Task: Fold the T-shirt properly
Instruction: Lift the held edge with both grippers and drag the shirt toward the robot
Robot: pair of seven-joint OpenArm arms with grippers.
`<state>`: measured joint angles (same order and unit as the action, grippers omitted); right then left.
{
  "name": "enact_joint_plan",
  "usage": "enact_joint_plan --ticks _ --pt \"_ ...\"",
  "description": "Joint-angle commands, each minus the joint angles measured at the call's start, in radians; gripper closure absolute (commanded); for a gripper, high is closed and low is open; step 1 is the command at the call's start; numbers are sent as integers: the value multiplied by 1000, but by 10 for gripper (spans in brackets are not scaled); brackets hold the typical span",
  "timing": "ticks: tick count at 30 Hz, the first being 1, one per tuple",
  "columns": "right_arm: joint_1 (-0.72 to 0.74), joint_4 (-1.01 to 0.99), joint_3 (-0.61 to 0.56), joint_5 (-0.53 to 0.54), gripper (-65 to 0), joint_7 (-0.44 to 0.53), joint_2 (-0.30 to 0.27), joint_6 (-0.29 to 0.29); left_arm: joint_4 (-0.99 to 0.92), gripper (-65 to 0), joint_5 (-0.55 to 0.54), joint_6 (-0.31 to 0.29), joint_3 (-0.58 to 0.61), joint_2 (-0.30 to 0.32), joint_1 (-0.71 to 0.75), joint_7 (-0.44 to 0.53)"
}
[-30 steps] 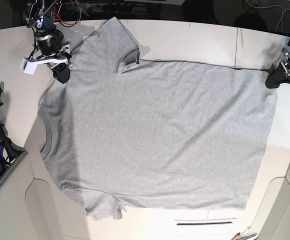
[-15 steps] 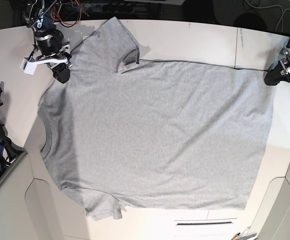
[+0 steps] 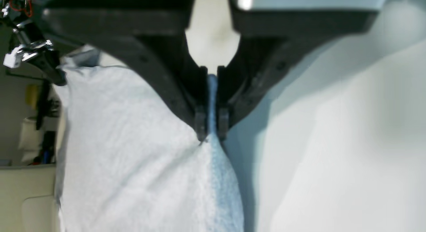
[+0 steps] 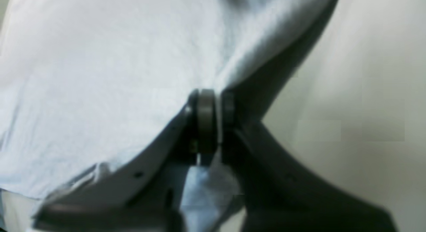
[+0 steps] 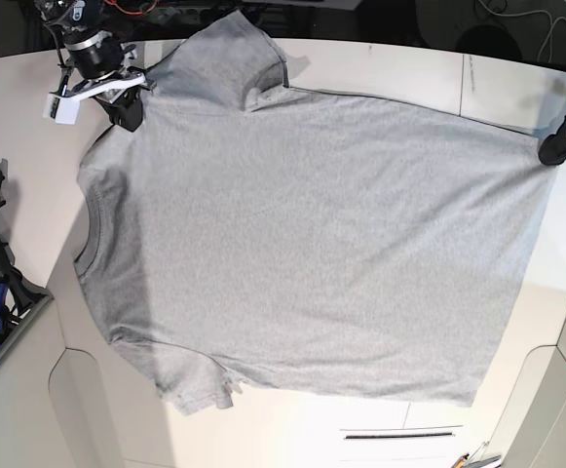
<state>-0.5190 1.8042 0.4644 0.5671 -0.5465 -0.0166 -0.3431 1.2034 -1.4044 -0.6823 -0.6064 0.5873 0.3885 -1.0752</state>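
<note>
Lying plain side up on the white table (image 5: 390, 68), the T-shirt (image 5: 312, 234) is pinched at its hem corner by the left gripper (image 5: 558, 148) and at the shoulder by the right gripper (image 5: 127, 109).

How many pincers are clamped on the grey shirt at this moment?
2. The left pincer pinches the light heather-grey cotton T-shirt at its hem corner, on the base view's right. The right pincer grips it by the shoulder, top left there.
</note>
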Motion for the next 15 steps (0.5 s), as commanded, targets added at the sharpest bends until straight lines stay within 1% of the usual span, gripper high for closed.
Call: enact_joint_plan --ticks 1,4,10,15 --pt "-23 33 7 12 0 13 -5 -9 13 0 -38 -16 -19 29 14 -6" --pt "-71 84 21 12 0 -6 -5 -9 13 0 -78 -16 -54 31 59 -29" --pt "-170 178 68 13 0 -21 -5 -10 13 0 -79 -16 -125 30 164 -64" --pt "-234 231 95 12 0 -31 -5 -9 14 0 -79 -16 -135 28 211 -74"
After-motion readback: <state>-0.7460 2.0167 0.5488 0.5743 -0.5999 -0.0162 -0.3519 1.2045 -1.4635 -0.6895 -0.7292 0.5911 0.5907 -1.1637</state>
